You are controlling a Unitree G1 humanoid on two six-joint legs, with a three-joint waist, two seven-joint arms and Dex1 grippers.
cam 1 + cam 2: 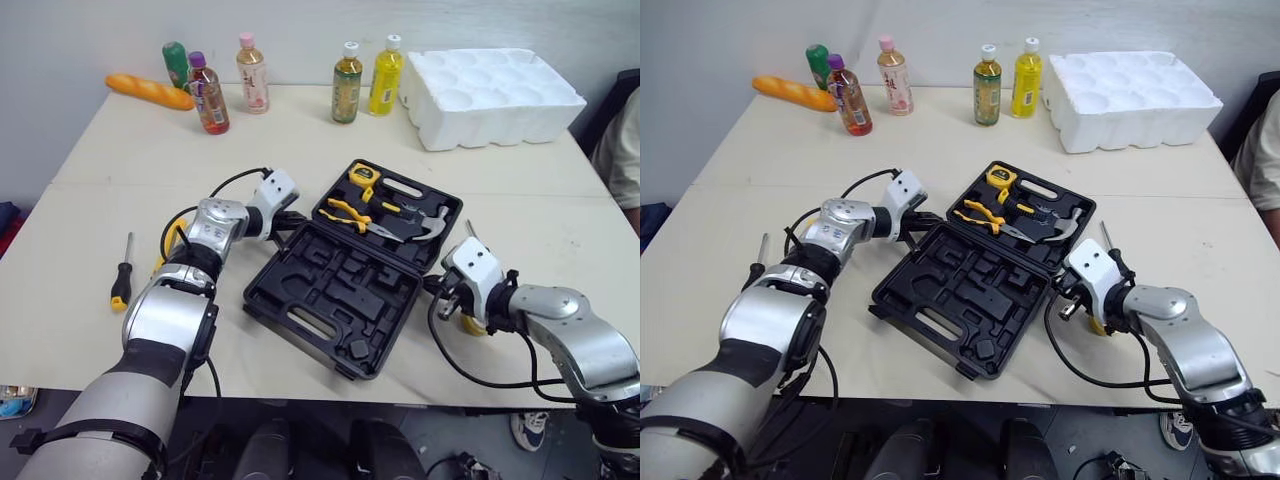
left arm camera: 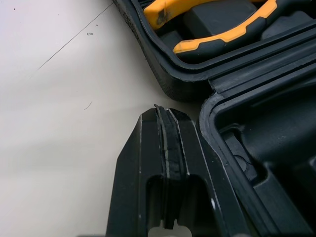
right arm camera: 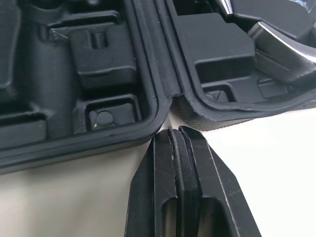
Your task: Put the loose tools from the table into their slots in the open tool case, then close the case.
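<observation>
The black tool case [image 1: 262,290] lies open mid-table. Its near half shows bare moulded slots. Its far half holds a yellow tape measure [image 1: 363,174], yellow-handled pliers [image 1: 350,213] and a hammer [image 1: 425,225]. My left gripper [image 1: 295,222] is shut on nothing, its tip [image 2: 165,116] at the case's left hinge corner. My right gripper [image 1: 432,288] is shut too, its tip [image 3: 178,132] at the right hinge corner. One loose screwdriver [image 1: 121,275] lies far left on the table. A second yellow-handled screwdriver [image 1: 470,325] lies partly under my right wrist.
Several drink bottles [image 1: 347,85] and a bread loaf [image 1: 150,92] stand along the table's back edge. A white foam tray [image 1: 490,95] sits at the back right. A person [image 1: 622,150] is at the right edge. A yellow object [image 1: 172,240] shows beneath my left forearm.
</observation>
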